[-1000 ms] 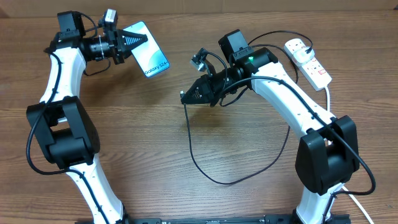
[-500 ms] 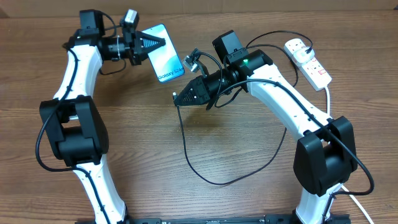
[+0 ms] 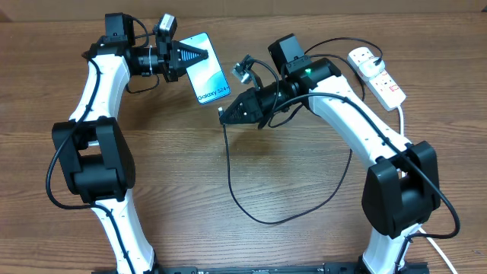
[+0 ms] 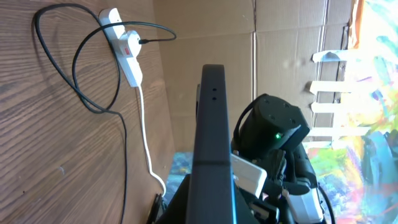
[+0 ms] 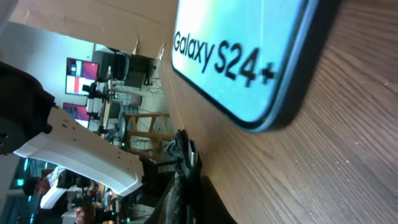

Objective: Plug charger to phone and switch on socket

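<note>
My left gripper is shut on the phone, a slim handset with a light blue "Galaxy S24+" screen, held above the table at the back middle. In the left wrist view the phone's black edge runs up from my jaws. My right gripper is shut on the charger's black connector tip, just right of and below the phone's lower end. The thin black charger cable loops down across the table. In the right wrist view the phone fills the top, the connector a short gap below it. The socket lies at the back right.
The socket's thick white cord runs down the right side past the right arm's base. In the left wrist view the socket and black cable lie on the wood, with a cardboard wall behind the table.
My left gripper has carried the phone rightward toward the middle. My right gripper, holding the connector, has stayed close to its spot, so the gap between phone and connector has narrowed.
</note>
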### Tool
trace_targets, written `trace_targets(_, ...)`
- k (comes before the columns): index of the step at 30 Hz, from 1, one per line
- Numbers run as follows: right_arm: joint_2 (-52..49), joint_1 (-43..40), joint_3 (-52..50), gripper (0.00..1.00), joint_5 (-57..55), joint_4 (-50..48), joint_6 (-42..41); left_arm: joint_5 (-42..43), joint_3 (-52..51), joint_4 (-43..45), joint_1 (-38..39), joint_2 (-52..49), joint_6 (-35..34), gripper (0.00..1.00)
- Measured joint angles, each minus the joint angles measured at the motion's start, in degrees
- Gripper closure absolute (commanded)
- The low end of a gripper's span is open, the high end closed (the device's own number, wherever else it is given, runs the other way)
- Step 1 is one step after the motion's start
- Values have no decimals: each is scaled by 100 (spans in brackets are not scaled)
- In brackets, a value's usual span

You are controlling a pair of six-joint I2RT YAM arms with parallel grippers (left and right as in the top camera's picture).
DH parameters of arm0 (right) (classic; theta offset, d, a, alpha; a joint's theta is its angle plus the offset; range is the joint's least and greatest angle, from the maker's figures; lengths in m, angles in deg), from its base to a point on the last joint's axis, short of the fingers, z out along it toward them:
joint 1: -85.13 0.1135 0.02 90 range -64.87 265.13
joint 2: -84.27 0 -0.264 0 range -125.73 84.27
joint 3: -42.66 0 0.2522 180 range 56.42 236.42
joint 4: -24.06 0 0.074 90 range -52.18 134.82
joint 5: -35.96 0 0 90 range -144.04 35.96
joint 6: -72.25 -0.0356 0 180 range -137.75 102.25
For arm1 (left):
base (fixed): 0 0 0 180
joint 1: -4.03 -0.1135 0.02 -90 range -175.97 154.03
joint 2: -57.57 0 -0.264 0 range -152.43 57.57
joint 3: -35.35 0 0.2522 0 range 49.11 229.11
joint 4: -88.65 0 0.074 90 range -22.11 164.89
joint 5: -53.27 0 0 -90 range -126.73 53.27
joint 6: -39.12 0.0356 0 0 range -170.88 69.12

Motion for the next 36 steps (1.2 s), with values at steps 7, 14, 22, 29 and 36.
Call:
trace_targets(7,0,-24,0,96,-4,-170,-2,0,0,0,37,0,92,96)
trace_targets(14,0,-24,0,96,-4,-184,-2,0,0,-2,177,0,105,96)
trace_targets(22,0,-24,0,96,-57,-153,0,0,0,-2,238,0,105,96)
trace_targets(29,0,-72,0,96,-133,-118,0,0,0,-2,240,0,105,96)
trace_targets(36,0,-125,0,96,-138,-120,0,0,0,-2,240,0,105,96)
